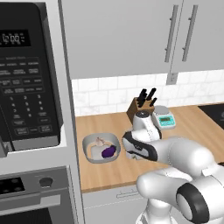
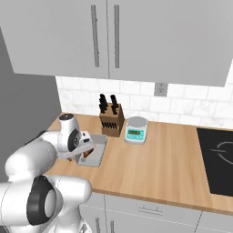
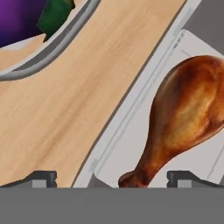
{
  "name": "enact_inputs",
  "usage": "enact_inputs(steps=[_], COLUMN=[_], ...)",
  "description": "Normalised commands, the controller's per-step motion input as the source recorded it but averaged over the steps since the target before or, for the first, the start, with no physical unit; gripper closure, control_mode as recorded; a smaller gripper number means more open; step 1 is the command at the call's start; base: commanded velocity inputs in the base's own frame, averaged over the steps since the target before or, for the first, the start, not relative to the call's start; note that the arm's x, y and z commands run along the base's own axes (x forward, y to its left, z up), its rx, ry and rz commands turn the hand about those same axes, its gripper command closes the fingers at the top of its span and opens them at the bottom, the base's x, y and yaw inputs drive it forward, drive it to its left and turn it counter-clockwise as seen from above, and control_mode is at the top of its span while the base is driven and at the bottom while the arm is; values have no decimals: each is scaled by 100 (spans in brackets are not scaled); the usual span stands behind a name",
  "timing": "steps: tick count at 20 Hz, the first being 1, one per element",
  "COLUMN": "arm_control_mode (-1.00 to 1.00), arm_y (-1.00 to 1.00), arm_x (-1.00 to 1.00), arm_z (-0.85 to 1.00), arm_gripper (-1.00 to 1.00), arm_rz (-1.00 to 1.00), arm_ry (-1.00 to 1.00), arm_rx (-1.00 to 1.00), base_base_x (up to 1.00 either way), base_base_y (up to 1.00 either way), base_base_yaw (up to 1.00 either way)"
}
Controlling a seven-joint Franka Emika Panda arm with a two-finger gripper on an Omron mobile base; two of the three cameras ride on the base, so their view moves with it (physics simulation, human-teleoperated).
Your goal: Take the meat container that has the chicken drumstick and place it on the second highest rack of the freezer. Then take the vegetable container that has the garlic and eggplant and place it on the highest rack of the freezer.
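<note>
while the arm bends low over the wooden bench [image 2: 164, 154], the gripper [image 3: 111, 177] hangs close above the meat container [image 3: 131, 131], its jaws spread wide with nothing between them. in the hand view one dark tip sits over bare wood at about 7 o'clock, the other over the tray floor at about 5 o'clock, so the jaws seem to straddle the tray's near rim. the chicken drumstick [image 3: 183, 118] lies inside the tray, thin end toward the tips. at 11 o'clock in that view curves the rim of the vegetable container [image 1: 101, 148], holding the eggplant [image 1: 108, 152] and the garlic [image 1: 100, 141]. behind stand a knife block [image 2: 112, 119] and a kitchen scale [image 2: 136, 129].
</note>
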Motion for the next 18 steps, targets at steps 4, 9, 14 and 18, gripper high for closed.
enact_inputs(steps=[4, 9, 14, 18], arm_control_mode=[-100, -100, -100, -100], arm_y=[0, 0, 1, 0], arm_x=[0, 0, 0, 0], arm_z=[-34, -42, -46, -27], arm_gripper=[-100, -100, 100, 100], arm_rz=[0, 0, 0, 0], arm_ry=[1, 1, 0, 0], arm_rx=[0, 0, 0, 0], base_base_x=[0, 0, 0, 0], base_base_y=[0, 0, 0, 0], base_base_yaw=[0, 0, 0, 0])
